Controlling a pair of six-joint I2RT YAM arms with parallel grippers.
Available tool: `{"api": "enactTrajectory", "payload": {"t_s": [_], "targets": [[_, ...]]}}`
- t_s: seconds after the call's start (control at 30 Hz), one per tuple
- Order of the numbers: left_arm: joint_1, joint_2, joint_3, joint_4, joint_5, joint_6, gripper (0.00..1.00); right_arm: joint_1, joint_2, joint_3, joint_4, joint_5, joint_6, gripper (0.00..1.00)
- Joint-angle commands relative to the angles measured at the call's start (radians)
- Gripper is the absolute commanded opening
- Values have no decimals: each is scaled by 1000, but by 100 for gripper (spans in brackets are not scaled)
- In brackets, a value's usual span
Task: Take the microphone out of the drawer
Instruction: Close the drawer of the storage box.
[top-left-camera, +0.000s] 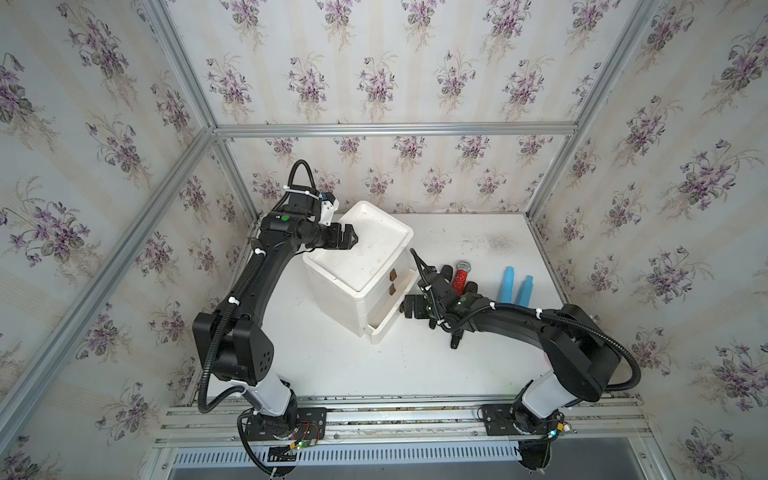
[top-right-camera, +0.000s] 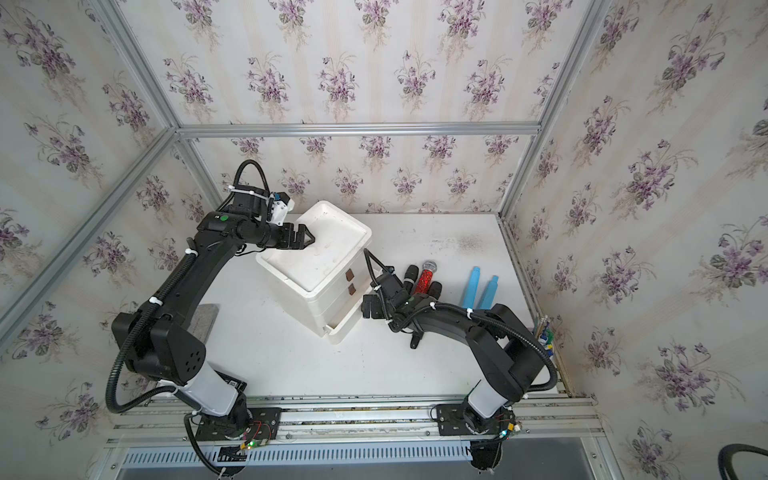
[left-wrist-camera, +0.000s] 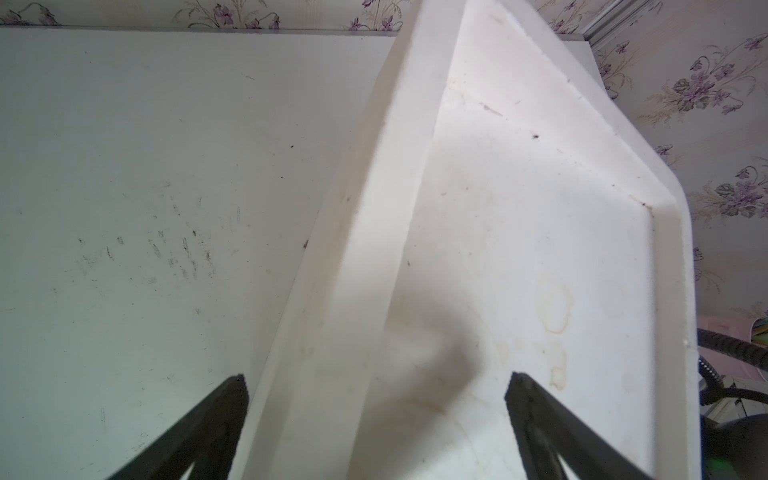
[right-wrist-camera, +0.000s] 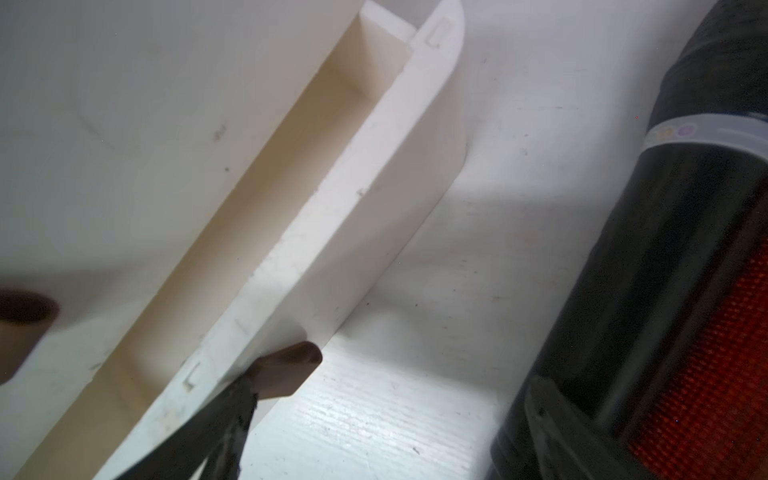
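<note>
A white three-drawer cabinet (top-left-camera: 374, 249) (top-right-camera: 328, 245) stands at the table's middle. Its bottom drawer (top-left-camera: 384, 328) (top-right-camera: 343, 330) (right-wrist-camera: 374, 187) is pulled out a little; the strip of its inside that shows is bare, the rest is hidden. My right gripper (top-left-camera: 409, 308) (top-right-camera: 371, 307) (right-wrist-camera: 390, 386) is open, one finger against that drawer's brown handle (right-wrist-camera: 286, 370). Over the cabinet's top my left gripper (top-left-camera: 353, 239) (top-right-camera: 309, 239) (left-wrist-camera: 376, 382) hangs open. A red glitter microphone (top-left-camera: 461, 278) (top-right-camera: 424, 280) lies on the table between two black microphones (top-left-camera: 445, 272) (top-right-camera: 409, 274) (right-wrist-camera: 685, 249).
Two light-blue tubes (top-left-camera: 508, 284) (top-right-camera: 473, 286) lie right of the microphones. A grey pad (top-right-camera: 208, 316) peeks out under my left arm. Wallpapered walls with aluminium framing close the table at the back and both sides.
</note>
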Motion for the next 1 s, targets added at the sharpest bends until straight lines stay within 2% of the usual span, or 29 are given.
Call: {"api": "enactTrajectory", "payload": {"t_s": [0.0, 0.4, 0.97], "targets": [[0, -4, -4, -46, 12, -8, 99, 1, 18, 15, 54, -12, 11, 100], [0, -6, -3, -46, 11, -6, 99, 5, 96, 59, 108, -38, 12, 100], [0, -2, -2, -46, 18, -8, 99, 14, 125, 62, 138, -36, 36, 100]]}}
